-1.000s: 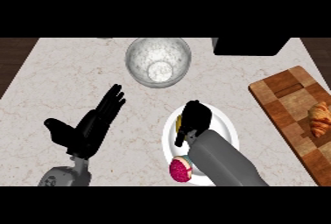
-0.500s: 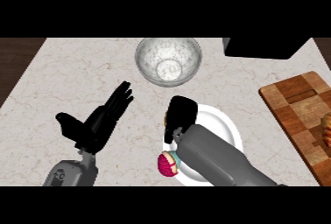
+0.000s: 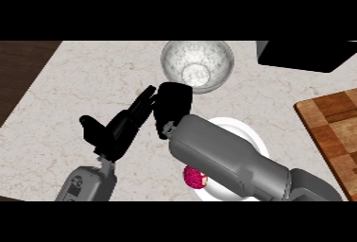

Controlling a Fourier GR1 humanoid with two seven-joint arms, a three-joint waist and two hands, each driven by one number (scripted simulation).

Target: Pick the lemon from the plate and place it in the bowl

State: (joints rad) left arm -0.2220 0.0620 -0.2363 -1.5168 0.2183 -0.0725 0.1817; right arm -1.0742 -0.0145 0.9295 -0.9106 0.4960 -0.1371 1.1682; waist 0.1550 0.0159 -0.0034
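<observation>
My right hand (image 3: 173,105) hangs just below the near rim of the clear glass bowl (image 3: 197,65), off the far left edge of the white plate (image 3: 250,134). Its fingers are curled downward, and the lemon does not show; the hand and grey forearm hide whatever is inside the grip. No lemon lies on the part of the plate that I can see. A cupcake with dark pink frosting (image 3: 194,177) sits on the plate's near left side. My left hand (image 3: 120,128) is open at the left, fingers straight, right beside the right hand.
A wooden cutting board (image 3: 333,132) lies at the right edge. A black appliance (image 3: 307,54) stands at the back right, close to the bowl. The dark counter edge (image 3: 21,71) runs along the far left.
My right hand has risen off the plate and travelled toward the bowl, fingers still curled. The yellow seen under the hand earlier is now hidden. The left hand stayed open.
</observation>
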